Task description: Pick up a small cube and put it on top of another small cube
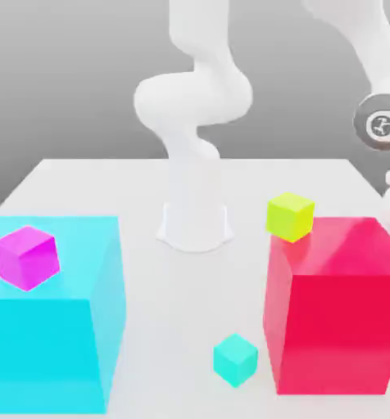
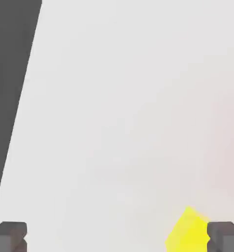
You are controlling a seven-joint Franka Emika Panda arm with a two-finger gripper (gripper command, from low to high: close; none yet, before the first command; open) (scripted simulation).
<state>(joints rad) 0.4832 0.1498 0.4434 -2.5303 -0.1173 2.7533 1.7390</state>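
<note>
A small yellow-green cube [image 1: 290, 216] shows at the far upper corner of the big red block [image 1: 337, 303], on the exterior view's right; I cannot tell whether it rests on the block. A small magenta cube [image 1: 26, 257] sits on top of the big cyan block [image 1: 51, 344]. A small teal cube [image 1: 235, 358] lies on the white table in front. In the hand view my gripper [image 2: 117, 237] is open wide and holds nothing. The yellow cube [image 2: 190, 230] lies just inside one fingertip [image 2: 226, 237], over pale ground.
The arm's white base [image 1: 194, 221] stands mid-table between the two big blocks. Its wrist [image 1: 382, 124] hangs above the red block at the exterior view's right edge. The white table [image 1: 174, 303] runs between the blocks. A dark strip [image 2: 11, 98] borders the pale surface in the hand view.
</note>
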